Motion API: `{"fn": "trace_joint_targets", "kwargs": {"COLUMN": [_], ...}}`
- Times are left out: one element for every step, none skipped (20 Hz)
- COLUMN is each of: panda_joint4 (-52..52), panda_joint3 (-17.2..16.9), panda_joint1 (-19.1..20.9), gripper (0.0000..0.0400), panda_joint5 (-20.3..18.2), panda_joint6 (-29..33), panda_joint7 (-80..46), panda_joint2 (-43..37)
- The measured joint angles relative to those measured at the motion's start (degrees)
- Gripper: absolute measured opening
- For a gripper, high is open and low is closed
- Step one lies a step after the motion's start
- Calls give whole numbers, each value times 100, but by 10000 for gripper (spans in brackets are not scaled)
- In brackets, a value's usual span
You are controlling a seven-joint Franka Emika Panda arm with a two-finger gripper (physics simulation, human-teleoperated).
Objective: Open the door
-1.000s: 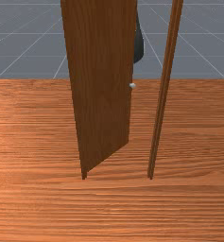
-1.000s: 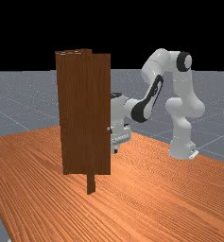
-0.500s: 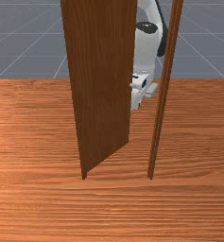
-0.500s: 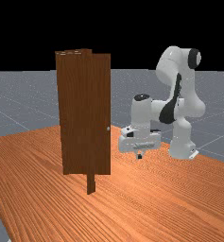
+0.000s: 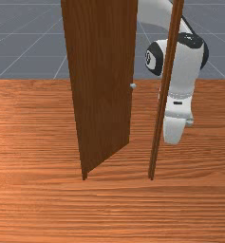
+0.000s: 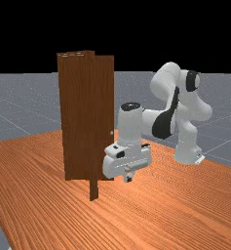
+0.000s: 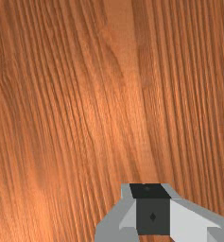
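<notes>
Directly beneath the gripper point(image 6: 128, 179) runs the orange-brown wood of the table point(image 7: 85, 118), and above it the two fingers point(image 7: 142, 217) meet, pad against pad, with nothing between them. Next out from the gripper is one upright of the door frame point(image 5: 156, 142): in the front view it crosses in front of the robot's wrist, while the hand's end comes out just past it, to the front view's right. Across the opening from the gripper, apart from it in that view, stands the door point(image 5: 102, 95), partly open, its free edge well clear of that upright and swung toward the robot's side. On that edge, higher than the gripper, sits the small pale knob point(image 5: 133, 86), untouched. Farthest off, the arm's base point(image 6: 186, 154) stands on the table.
</notes>
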State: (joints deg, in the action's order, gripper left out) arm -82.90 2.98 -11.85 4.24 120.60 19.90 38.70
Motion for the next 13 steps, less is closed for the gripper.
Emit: {"fn": "trace_joint_targets", "kwargs": {"panda_joint4": [2402, 1123, 861, 616, 402, 257, 151, 3, -130, -315, -282, -264, -175], "panda_joint3": [17, 92, 192, 350, 530, 685, 785, 823, 842, 901, 830, 773, 711], "panda_joint1": [-3, 142, 379, 618, 798, 957, 1011, 1073, 1174, 1302, 1610, 1901, 2181], "gripper": [0, 0, 0, 0, 0, 0, 0, 0, 0, 0, 0, 0, 0], "panda_joint5": [-73, 62, 120, 178, 223, 250, 245, 185, 121, -22, 57, 34, 7], "panda_joint6": [-1481, -516, -377, -241, -155, -113, -104, -96, -87, -105, -95, -122, -179], "panda_joint7": [155, 777, 1610, 2608, 3619, 4534, 5191, 5481, 5708, 6109, 6588, 7013, 7405], "panda_joint2": [1280, 653, 516, 385, 263, 181, 125, 34, -58, -187, -188, -191, -146]}}
